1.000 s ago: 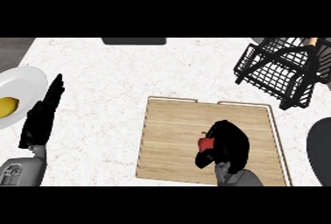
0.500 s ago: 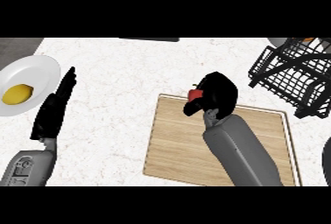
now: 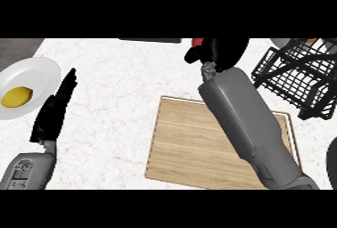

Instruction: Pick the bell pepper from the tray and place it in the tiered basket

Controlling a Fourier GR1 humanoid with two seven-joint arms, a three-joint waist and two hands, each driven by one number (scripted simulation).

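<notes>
My right hand [image 3: 220, 51] is raised near the view's top, fingers curled round the red bell pepper [image 3: 197, 42], of which only a small red patch shows at the hand's upper left. It hangs above the counter, beyond the wooden tray [image 3: 191, 147] and to the left of the black wire tiered basket [image 3: 299, 73]. The grey right forearm crosses the tray. The tray's surface shows bare wood. My left hand [image 3: 54, 111] rests open at the left, fingers straight and pointing up.
A white plate [image 3: 30, 80] with a yellow lemon [image 3: 16, 96] sits at the far left. A dark object [image 3: 150, 40] lies at the counter's back edge. A dark round edge [image 3: 331, 160] shows at the right border.
My right hand has lifted the bell pepper off the tray and carried it up and toward the basket. The view has shifted; the left hand stays resting.
</notes>
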